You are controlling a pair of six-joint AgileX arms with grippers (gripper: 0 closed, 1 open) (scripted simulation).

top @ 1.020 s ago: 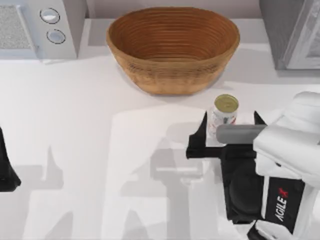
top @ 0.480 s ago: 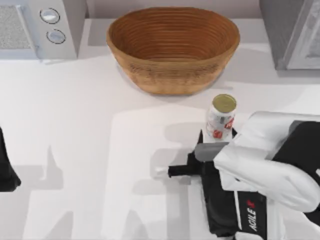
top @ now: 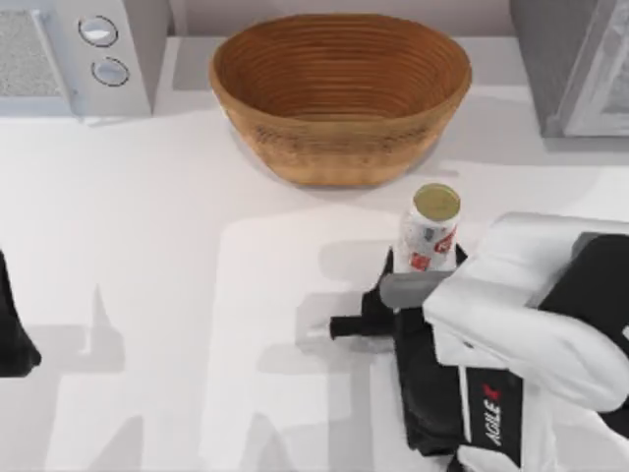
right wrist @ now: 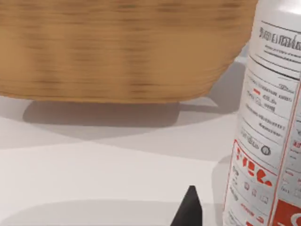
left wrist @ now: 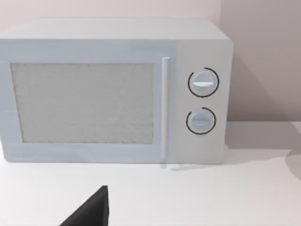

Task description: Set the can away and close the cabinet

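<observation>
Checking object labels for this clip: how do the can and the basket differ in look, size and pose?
The can is a narrow cylinder, tall for its width, with a dull gold lid and a white label with red marks; the basket is a wide, open, brown woven bowl. The can is far smaller. The can leans slightly by the right gripper; the basket sits level near the table's back. Both are round from above.

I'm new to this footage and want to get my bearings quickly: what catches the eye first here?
The big woven basket at the table's back middle stands out first. Just in front of it, the right gripper is at the small can, which leans a little. A microwave sits at the back left, near the parked left gripper.
</observation>
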